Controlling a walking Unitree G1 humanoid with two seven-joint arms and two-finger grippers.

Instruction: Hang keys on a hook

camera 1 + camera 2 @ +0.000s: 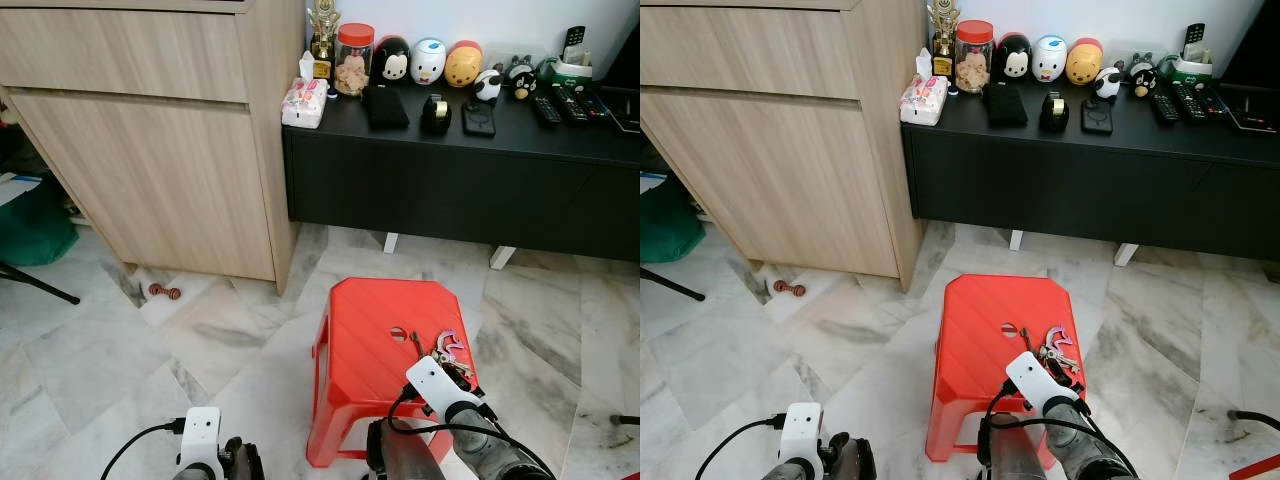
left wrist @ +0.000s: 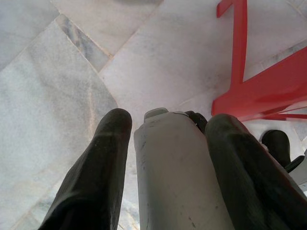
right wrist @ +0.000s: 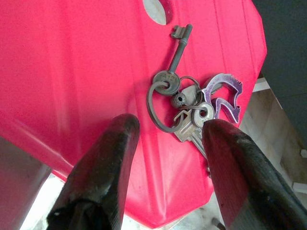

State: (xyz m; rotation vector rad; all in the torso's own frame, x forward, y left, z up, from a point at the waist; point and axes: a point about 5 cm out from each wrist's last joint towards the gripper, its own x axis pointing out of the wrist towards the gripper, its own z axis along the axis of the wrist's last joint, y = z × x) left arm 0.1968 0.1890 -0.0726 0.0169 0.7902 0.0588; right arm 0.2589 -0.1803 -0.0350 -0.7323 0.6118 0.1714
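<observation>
A bunch of keys point(image 3: 192, 103) on a ring, with a purple carabiner and an old long key, lies on the top of a red plastic stool point(image 1: 365, 330), near its right side by a round hole. The keys point(image 1: 448, 352) sit just beyond my right wrist. My right gripper point(image 3: 170, 125) hovers a little above the stool with its fingers open, one on each side of the key bunch and not touching it. Down near the marble floor beside the stool's leg hangs my left gripper point(image 2: 168, 117), fingers apart, with a grey rounded part of the robot behind them.
A light wooden cabinet point(image 1: 150, 150) stands at the back left. A low black sideboard point(image 1: 460, 190) carries jars, figurines and remotes. A small brown object point(image 1: 165, 291) lies on the floor by the cabinet. A green bag point(image 1: 30, 225) sits at far left.
</observation>
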